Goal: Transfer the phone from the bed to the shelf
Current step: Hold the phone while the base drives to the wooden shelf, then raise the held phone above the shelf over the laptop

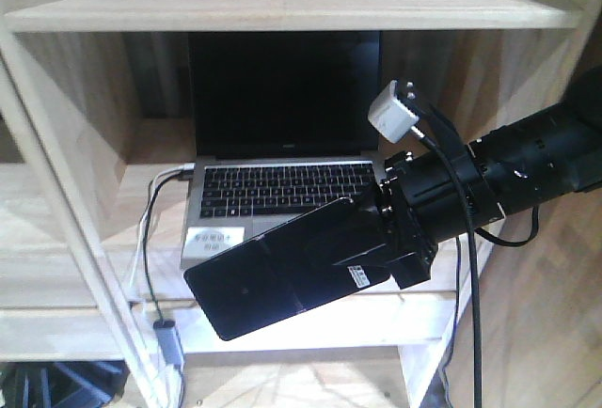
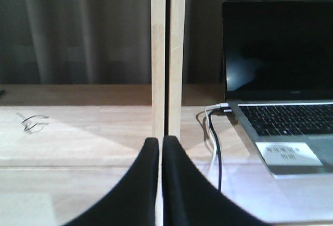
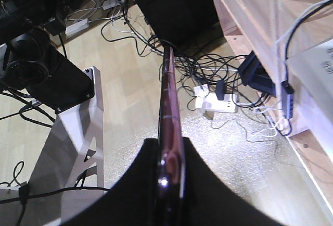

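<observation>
In the front-facing view the right gripper (image 1: 378,259) is reaching in from the right and clamping the phone (image 1: 282,272) by its stickered end. The phone is hanging tilted in the air, its free end drooping to the lower left. It is sitting in front of the shelf (image 1: 282,15) and overlapping the front edge of the open laptop (image 1: 282,178) that is resting in the middle compartment; whether it is touching the laptop I cannot tell.

In the left wrist view the left gripper (image 2: 161,155) is pointing at an upright of the shelf (image 2: 167,54). Its fingers (image 2: 145,184) are pressing together with nothing between them, and the laptop (image 2: 281,122) is lying off to the right.

In the right wrist view the right gripper (image 3: 170,155) is squeezing the phone (image 3: 169,90), seen edge-on, above a floor strewn with cables (image 3: 208,64)
</observation>
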You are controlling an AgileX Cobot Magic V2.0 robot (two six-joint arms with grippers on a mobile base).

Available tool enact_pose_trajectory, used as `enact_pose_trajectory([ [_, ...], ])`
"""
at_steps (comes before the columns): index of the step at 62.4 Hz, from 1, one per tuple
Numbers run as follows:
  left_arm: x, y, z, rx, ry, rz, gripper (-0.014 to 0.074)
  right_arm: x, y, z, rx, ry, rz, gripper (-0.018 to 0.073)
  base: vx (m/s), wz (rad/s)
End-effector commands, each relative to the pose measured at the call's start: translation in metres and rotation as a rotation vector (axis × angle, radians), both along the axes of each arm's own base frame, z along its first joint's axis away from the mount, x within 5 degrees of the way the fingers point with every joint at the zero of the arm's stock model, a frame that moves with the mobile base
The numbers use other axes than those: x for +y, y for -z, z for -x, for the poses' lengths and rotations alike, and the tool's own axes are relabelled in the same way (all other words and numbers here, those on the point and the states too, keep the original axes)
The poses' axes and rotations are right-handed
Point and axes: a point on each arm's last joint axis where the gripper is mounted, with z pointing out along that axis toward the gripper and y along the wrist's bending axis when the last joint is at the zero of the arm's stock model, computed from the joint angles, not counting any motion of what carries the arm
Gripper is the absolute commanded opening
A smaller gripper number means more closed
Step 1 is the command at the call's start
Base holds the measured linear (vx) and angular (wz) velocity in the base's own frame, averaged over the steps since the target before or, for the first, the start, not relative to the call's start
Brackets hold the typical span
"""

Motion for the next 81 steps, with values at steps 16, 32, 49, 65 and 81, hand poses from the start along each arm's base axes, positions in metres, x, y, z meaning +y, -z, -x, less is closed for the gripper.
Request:
enact_pose_trajectory([
  [16,-0.0002,-0.0145,0.0013,-0.108,0.002,0.011,0.0001,0.0011,-0.0239,0.0116,-0.001,-0.044,-0.100,-0.0002,0.15,-0.05],
  [32,-0.0002,-0.0145,0.0013,-0.108,0.002,0.011,0.0001,0.0011,-0.0239,0.0116,-0.001,-0.044,-0.100,-0.0002,0.11,-0.04],
  [49,-0.0002,-0.0145,0.0013,-0.108,0.002,0.011,0.0001,0.0011,-0.0239,0.0116,-0.001,-0.044,-0.100,-0.0002,0.07,-0.02],
  [65,-0.0002,-0.0145,0.0013,-0.108,0.002,0.011,0.0001,0.0011,-0.0239,0.0116,-0.001,-0.044,-0.100,-0.0002,0.02,-0.01],
  [81,-0.0002,-0.0145,0.0013,-0.108,0.002,0.011,0.0001,0.0011,-0.0239,0.0116,-0.001,-0.043,-0.100,-0.0002,0.00,0.00],
])
